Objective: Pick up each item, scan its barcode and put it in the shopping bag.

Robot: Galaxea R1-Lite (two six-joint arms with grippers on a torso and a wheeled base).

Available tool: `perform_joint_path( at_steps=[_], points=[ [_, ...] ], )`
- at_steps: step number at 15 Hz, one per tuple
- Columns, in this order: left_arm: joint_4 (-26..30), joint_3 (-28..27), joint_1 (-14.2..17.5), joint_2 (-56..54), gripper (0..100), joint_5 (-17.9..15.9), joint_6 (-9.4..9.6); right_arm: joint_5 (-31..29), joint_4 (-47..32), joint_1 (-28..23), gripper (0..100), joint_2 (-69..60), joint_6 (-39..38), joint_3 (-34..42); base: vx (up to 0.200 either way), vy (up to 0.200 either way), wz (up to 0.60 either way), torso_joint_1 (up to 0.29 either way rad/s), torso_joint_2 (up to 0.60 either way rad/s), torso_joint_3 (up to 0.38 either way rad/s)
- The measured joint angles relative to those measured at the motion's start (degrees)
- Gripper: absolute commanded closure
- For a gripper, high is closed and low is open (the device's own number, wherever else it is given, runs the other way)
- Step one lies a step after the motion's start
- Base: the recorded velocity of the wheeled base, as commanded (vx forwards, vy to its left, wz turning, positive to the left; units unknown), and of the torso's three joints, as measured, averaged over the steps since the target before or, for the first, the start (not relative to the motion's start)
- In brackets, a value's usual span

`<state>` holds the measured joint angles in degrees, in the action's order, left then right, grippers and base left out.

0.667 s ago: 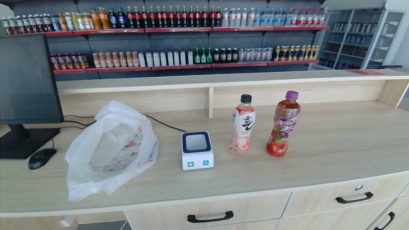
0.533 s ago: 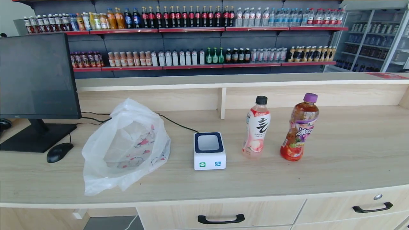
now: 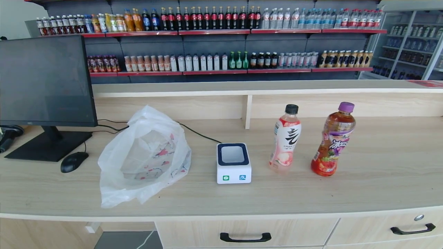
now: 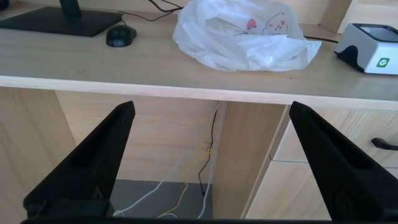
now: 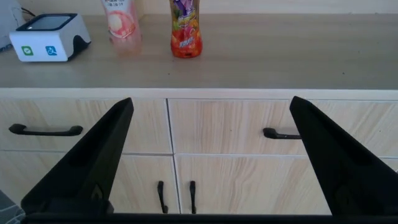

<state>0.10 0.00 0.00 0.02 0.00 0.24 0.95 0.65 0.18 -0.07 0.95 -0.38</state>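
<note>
Plastic shopping bag [image 3: 145, 155] slumped on counter [image 3: 380, 166], left of barcode scanner [image 3: 233, 162]; judged light, limp, mouth easily collapsed. Purple-capped tea bottle [image 3: 333, 140] and black-capped pink bottle [image 3: 285, 138] stood upright right of scanner, apart. Judged full, weighty, smooth-sided; best gripped mid-body. Left gripper [image 4: 211, 109] and right gripper [image 5: 211, 101] held below counter edge, jaws spread wide, empty.

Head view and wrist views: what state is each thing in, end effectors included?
Pink bottle: upright, capped.
Purple-capped bottle: upright, capped.
Shopping bag: slumped, mouth open.
Scanner: nothing on it.
Monitor: screen dark.
Left end effector: open, holding nothing.
Right end effector: open, holding nothing.
</note>
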Motion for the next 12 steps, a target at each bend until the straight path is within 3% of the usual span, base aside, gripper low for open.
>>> perform_joint_path(
  at_steps=[4, 8, 12],
  points=[
    [0.0, 0.0, 0.0, 0.0, 0, 0.0, 0.02, 1.05, -1.22, 0.15, 0, 2.9, 0.06, -6.51, 0.0, 0.0, 0.0, 0.0, 0.0, 0.0],
    [0.0, 0.0, 0.0, 0.0, 0, 0.0, 0.0, 2.27, 1.27, 0.56, 0, 15.8, 0.02, -14.91, 0.0, 0.0, 0.0, 0.0, 0.0, 0.0],
    [0.0, 0.0, 0.0, 0.0, 0, 0.0, 0.02, 2.57, 19.25, 2.49, 0, 33.5, 0.6, -18.8, 0.0, 0.0, 0.0, 0.0, 0.0, 0.0]
  ],
)
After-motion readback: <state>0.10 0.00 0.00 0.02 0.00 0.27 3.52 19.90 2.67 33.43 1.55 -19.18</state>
